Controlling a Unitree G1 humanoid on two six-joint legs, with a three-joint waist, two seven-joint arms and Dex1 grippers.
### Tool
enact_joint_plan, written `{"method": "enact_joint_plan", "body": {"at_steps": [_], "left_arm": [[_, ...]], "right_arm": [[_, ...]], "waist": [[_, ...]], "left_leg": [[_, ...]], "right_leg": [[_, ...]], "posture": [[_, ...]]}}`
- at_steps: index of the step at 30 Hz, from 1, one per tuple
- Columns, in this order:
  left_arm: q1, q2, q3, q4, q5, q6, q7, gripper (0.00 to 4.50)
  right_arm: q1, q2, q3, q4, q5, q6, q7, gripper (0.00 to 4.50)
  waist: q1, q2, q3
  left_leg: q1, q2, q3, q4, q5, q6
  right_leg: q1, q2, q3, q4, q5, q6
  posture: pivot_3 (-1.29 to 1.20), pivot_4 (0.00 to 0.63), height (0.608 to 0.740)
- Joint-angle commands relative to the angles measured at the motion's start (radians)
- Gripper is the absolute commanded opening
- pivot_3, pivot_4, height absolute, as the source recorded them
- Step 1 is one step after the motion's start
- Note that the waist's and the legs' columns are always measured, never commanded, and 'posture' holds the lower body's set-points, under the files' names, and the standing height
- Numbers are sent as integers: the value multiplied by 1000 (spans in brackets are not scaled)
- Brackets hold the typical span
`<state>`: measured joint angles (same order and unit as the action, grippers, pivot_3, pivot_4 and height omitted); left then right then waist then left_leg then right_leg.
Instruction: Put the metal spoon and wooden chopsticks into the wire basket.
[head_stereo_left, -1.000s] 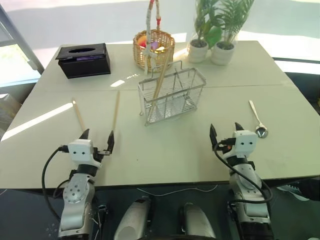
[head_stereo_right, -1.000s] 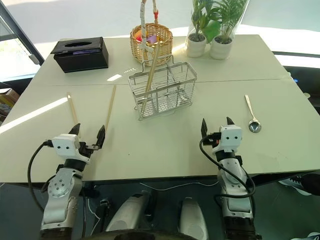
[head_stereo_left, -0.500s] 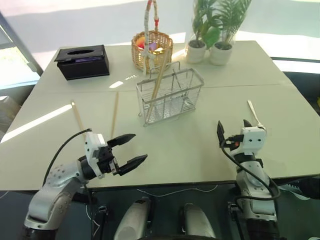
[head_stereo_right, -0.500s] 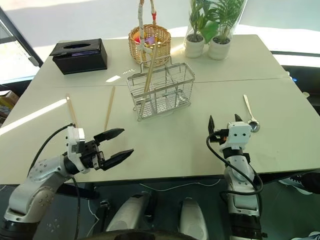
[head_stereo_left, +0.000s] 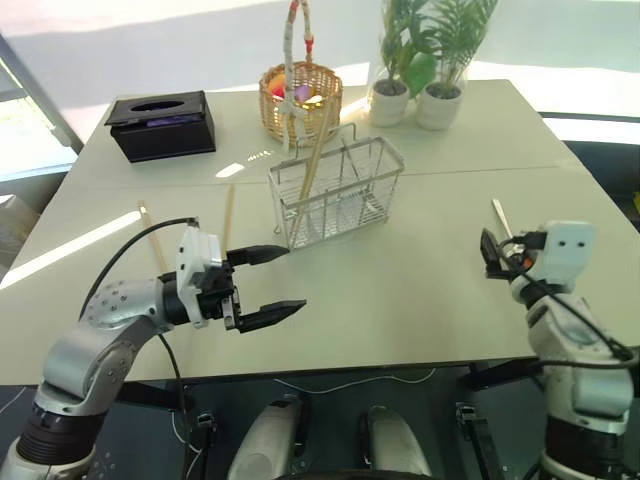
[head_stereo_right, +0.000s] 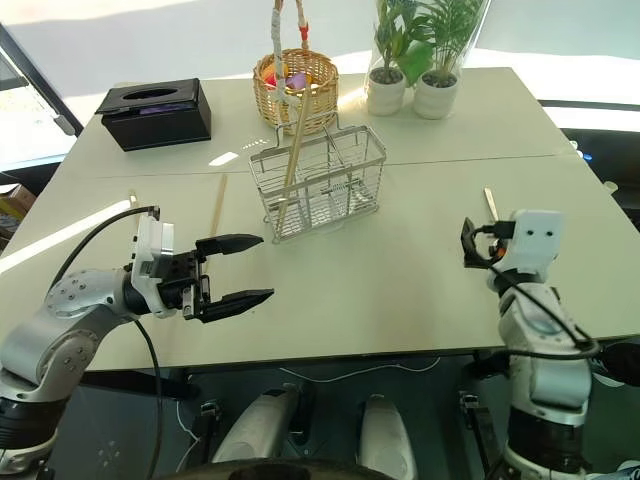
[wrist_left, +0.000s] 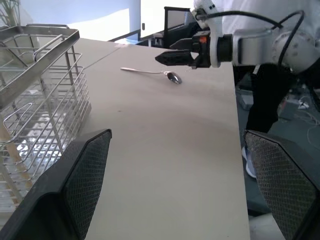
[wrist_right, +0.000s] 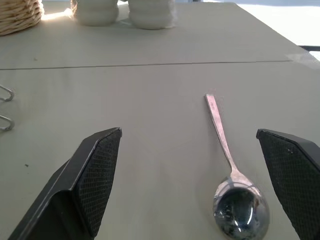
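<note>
One chopstick (head_stereo_right: 291, 150) already in wire basket (head_stereo_right: 320, 185); two chopsticks (head_stereo_right: 218, 203) & spoon (wrist_right: 227, 165) still on worktop (head_stereo_right: 400, 270). Left hand (head_stereo_right: 240, 270) & right hand (wrist_right: 200, 180) both open, empty.

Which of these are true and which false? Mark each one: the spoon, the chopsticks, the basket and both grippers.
1. The metal spoon lies flat on the table. True.
2. The right gripper is shut on the spoon. False: it is open, with the spoon lying between its fingers untouched.
3. One of the wooden chopsticks leans inside the wire basket. True.
4. No chopsticks are left on the table. False: two chopsticks lie on it, beyond the left gripper.
5. The left gripper holds a chopstick. False: it is open and empty.
</note>
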<state>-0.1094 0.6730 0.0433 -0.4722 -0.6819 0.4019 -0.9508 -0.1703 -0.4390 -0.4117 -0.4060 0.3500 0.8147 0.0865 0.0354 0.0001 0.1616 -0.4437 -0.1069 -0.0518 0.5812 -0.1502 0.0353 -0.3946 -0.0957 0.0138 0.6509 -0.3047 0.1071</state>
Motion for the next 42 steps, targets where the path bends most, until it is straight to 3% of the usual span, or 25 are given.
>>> {"method": "enact_joint_plan", "body": {"at_steps": [1, 8, 20, 42], "left_arm": [[15, -24, -7, -28, 23, -28, 20, 4459], [65, -80, -6, -98, 41, -26, 96, 4459], [158, -105, 17, -232, 26, 1, 229, 4459], [142, -82, 59, -257, 2, 8, 296, 4459]], "right_arm": [[-86, -70, -33, 32, 51, 99, 44, 4500], [-182, -204, 52, 319, -5, 9, 193, 4500], [-330, -215, 64, 766, -80, -198, 223, 4500], [-387, -183, 108, 849, -83, -123, 247, 4500]], "waist": [[-1, 0, 0], [-1, -1, 1], [-9, -1, 1], [-24, -1, 1]], "left_leg": [[0, 0, 0, 0, 0, 0], [0, 0, 0, 1, 0, 0], [0, 0, 1, 2, 1, 2], [0, 0, 1, 2, 0, 1]], "right_leg": [[0, 0, 0, 0, 0, 0], [3, -1, -1, -4, 0, 0], [7, -1, -1, -3, 0, 1], [7, 0, -1, -3, 0, 1]], "posture": [[0, 150, 740], [0, 150, 740], [0, 150, 740], [0, 150, 740]]}}
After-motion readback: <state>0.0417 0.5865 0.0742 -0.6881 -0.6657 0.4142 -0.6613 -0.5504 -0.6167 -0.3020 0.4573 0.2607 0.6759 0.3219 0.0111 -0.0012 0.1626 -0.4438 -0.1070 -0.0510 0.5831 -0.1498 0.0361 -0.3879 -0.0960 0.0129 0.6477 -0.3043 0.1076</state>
